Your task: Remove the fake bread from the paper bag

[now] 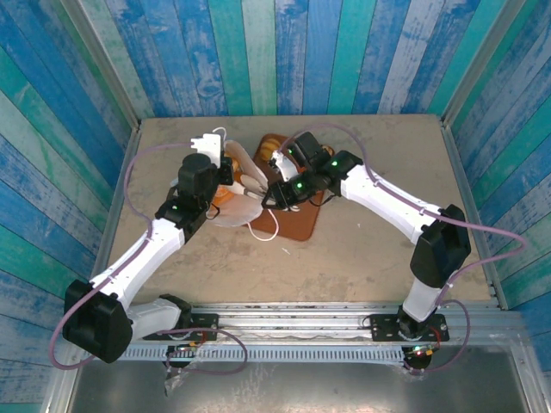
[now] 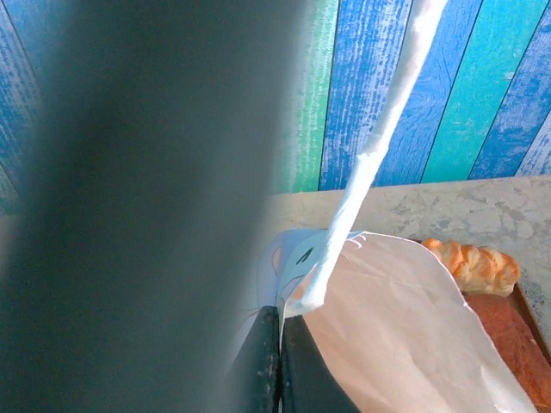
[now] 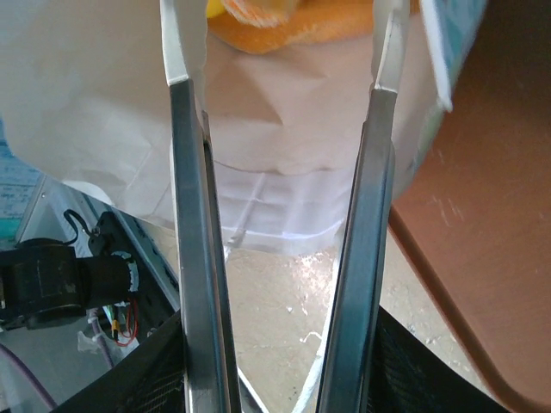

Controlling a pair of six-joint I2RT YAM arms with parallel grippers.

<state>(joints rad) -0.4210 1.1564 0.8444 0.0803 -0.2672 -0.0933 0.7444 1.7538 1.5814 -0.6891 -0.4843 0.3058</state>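
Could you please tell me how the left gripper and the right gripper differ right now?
The left gripper is shut, pinching the paper bag at its rim; the right gripper has its jaws apart and holds nothing. The left gripper sits at the bag's edge, beside a cord handle, while the right gripper points into the bag's mouth toward an orange piece of fake bread. Both are at the bag.
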